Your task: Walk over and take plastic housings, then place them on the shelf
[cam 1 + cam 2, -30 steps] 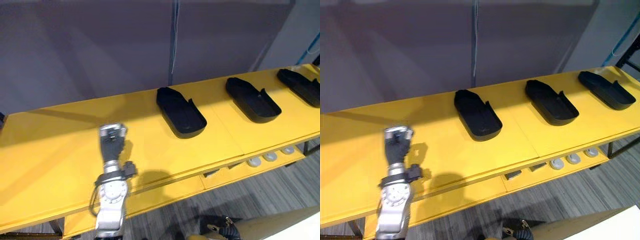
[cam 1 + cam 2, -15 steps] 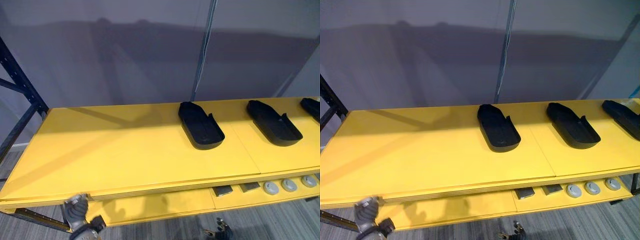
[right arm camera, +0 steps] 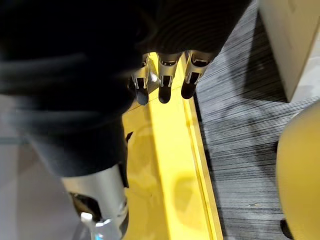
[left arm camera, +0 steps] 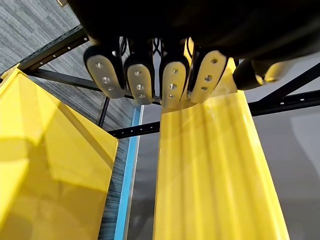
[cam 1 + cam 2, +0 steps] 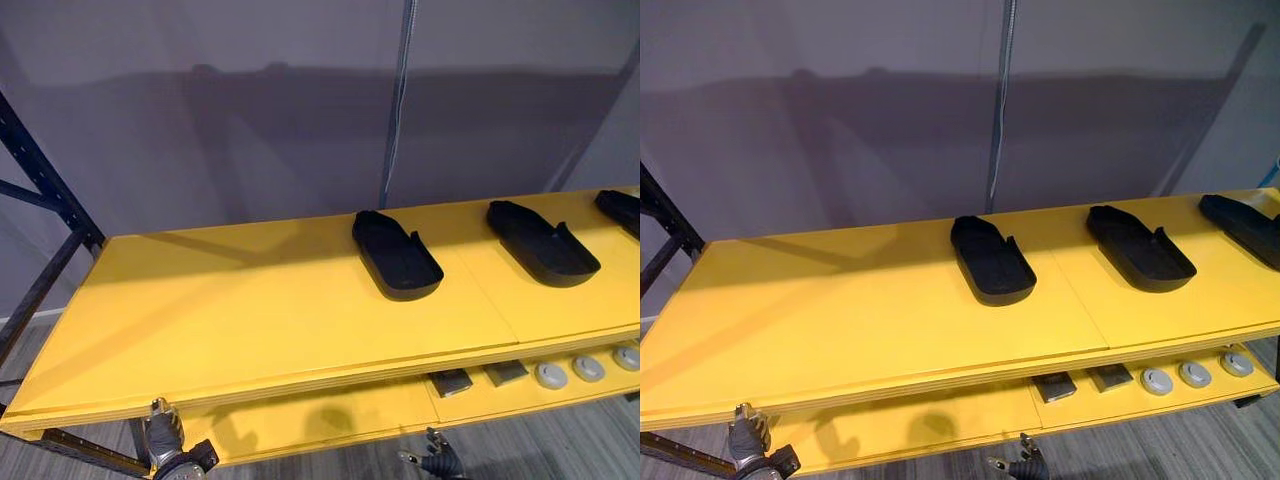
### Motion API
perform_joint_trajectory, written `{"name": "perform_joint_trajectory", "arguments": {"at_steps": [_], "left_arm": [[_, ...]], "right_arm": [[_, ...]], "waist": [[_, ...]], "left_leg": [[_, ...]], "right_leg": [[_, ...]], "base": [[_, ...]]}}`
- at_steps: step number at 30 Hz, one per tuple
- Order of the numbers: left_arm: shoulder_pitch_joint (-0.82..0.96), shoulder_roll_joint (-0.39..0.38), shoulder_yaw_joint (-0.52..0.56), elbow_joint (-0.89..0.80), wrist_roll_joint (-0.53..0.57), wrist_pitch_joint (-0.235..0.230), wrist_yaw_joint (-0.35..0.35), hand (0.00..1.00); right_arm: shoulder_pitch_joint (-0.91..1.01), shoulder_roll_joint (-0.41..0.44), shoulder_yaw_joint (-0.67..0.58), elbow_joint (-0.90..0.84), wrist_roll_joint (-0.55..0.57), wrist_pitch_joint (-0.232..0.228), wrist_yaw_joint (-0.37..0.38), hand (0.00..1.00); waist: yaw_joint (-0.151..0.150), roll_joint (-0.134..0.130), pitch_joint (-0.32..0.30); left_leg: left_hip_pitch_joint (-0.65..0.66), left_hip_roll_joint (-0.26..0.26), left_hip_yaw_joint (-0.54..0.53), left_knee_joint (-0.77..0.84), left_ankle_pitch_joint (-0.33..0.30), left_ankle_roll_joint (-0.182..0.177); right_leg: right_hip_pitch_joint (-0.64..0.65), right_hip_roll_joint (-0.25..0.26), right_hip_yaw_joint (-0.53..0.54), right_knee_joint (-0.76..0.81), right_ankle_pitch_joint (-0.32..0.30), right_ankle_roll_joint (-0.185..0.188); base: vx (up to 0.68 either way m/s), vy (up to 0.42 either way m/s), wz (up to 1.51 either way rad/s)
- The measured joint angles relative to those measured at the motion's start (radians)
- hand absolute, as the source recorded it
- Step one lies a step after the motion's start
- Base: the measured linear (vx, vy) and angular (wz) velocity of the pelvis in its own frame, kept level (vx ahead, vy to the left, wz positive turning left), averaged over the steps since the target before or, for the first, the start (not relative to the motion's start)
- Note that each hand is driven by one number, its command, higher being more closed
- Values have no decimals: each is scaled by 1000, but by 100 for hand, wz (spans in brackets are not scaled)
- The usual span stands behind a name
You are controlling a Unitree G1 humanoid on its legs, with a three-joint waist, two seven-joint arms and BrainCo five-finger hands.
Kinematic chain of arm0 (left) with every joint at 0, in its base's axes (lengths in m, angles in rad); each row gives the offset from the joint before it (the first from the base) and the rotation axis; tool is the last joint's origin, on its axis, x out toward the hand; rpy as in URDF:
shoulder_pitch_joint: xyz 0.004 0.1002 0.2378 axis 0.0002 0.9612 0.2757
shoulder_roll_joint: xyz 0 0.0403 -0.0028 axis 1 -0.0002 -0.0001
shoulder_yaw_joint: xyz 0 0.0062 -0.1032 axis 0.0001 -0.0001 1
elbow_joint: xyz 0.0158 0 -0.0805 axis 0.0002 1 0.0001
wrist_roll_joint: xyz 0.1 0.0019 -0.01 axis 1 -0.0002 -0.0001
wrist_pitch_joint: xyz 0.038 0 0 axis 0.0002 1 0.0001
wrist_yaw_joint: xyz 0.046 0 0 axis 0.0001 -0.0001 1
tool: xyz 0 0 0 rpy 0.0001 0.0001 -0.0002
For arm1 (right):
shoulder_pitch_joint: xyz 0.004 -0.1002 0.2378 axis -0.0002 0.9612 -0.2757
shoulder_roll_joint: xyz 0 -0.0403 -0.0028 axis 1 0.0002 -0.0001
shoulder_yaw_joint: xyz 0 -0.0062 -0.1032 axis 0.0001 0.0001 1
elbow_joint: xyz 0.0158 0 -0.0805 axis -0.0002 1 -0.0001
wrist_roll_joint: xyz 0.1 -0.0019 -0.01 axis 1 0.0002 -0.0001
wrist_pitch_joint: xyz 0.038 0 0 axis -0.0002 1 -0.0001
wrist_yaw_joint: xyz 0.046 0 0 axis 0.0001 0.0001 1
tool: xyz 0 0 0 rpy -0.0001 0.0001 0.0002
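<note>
Three black plastic housings lay on the yellow shelf from centre frame to right edge, while the left hand at lower left and the right hand at bottom centre hung empty, fingers relaxed, so fetching another probably called for keeping both clear of the shelf's front lip.

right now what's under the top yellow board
A lower yellow shelf sits under the top board. On its right part lie two small dark flat blocks and three round grey discs. The back of that shelf is covered by the board above.
</note>
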Motion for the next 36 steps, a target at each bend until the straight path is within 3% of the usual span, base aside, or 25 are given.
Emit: {"name": "perform_joint_trajectory", "arguments": {"at_steps": [6, 12, 15, 19, 22, 26, 30, 33, 36], "left_arm": [[-21, -1, 17, 27, -39, -22, 7, 100], [-26, 1, -8, -25, -128, -19, 61, 100], [-28, 2, 35, -134, -195, -3, 135, 100], [-4, -11, 181, -238, -265, -29, 266, 100], [7, -14, 240, -263, -335, -37, 325, 100], [17, -23, 325, -313, -369, -59, 373, 100], [48, -21, 232, -140, -368, -35, 269, 100], [28, -9, 100, 139, -354, 29, 146, 100], [-1, 0, -13, 346, -253, 95, 37, 100]], "right_arm": [[-24, -6, -20, 46, 1, 0, -17, 0], [-24, -3, -17, 46, 1, 0, -36, 0], [-23, 8, -8, 40, 6, 0, -47, 0], [-22, 18, 44, 41, 5, -1, -62, 0], [-25, 19, 47, 64, 5, -1, -65, 0], [-30, 28, 60, 65, -3, -1, -65, 0], [-34, 36, 59, 53, -3, -1, -63, 0], [-32, 56, 51, 31, -3, -1, -61, 0], [-33, 68, 22, 38, -3, -2, -53, 0]], "waist": [[11, 9, 3], [11, 3, 18], [10, -32, 49], [16, -78, 61], [40, -85, 57], [40, -84, 51], [39, -89, 45], [37, -84, 40], [36, -80, 32]], "left_leg": [[15, 12, 7, -33, 15, -14], [15, 17, -15, -33, 16, -15], [12, 14, -37, -17, 1, -22], [2, 4, -64, 42, -39, -12], [-8, -13, -63, 78, -51, -11], [-2, -16, -63, 115, -72, -5], [-1, -16, -62, 132, -80, -5], [17, -15, -61, 120, -80, -5], [24, -15, -60, 97, -79, -5]], "right_leg": [[2, 18, 6, -19, 5, -8], [27, 21, -18, -35, 7, -11], [27, 16, -41, -27, -23, -1], [36, -2, -68, 18, -69, -7], [47, -25, -82, 35, -86, 0], [76, -32, -94, 22, -86, 0], [91, -34, -93, 21, -86, 0], [103, -33, -93, 21, -86, 0], [95, -29, -90, 10, -86, 1]], "base": [[-4, -32, -3], [8, -31, 11], [-19, -29, 18], [75, -19, 20], [176, 29, 20], [104, 30, 8], [54, 16, -1], [-10, 4, -1], [-73, 16, -4]]}}
